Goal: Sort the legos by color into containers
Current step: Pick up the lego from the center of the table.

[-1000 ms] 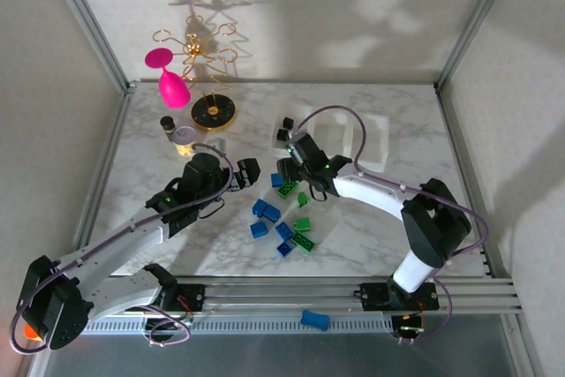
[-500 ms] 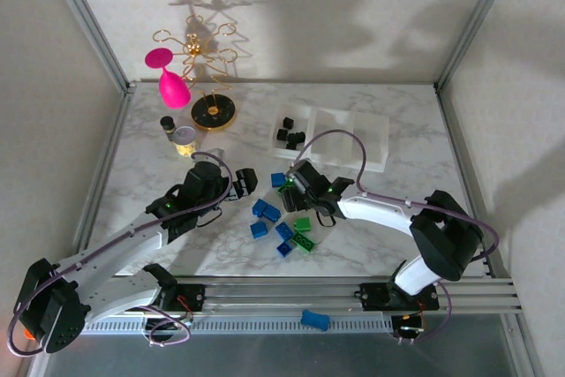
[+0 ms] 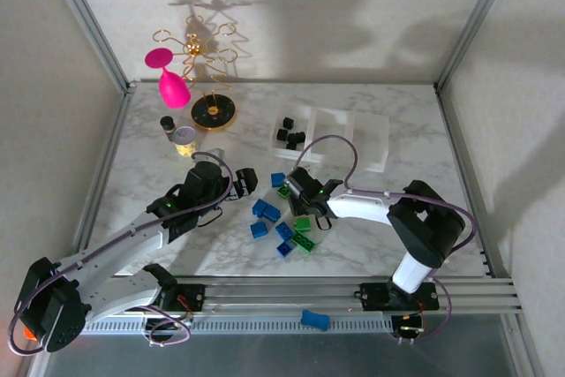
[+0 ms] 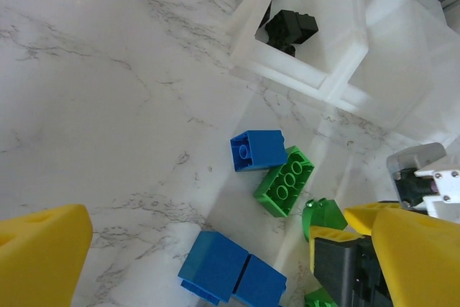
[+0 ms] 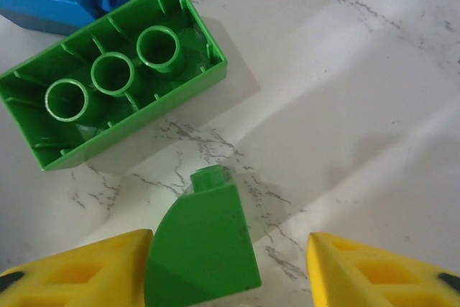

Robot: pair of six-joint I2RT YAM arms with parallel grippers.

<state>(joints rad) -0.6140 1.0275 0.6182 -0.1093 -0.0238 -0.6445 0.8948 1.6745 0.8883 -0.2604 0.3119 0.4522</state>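
While black legos [image 3: 290,135] sit in the tray's [image 3: 371,143] left compartment at the table's [image 3: 375,245] far edge, blue and green ones [image 3: 265,211] mostly wait mid-table. The left gripper [image 3: 245,180] gapes, and the right gripper [image 5: 226,271] straddles a green brick [image 5: 205,249], unclosed.

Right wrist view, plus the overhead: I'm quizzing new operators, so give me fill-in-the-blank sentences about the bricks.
The small brick between the right gripper's fingertips is ___.
The oblong green brick near it lies hollow side ___.
The legos inside the tray are all ___.
Missing words: green; up; black.
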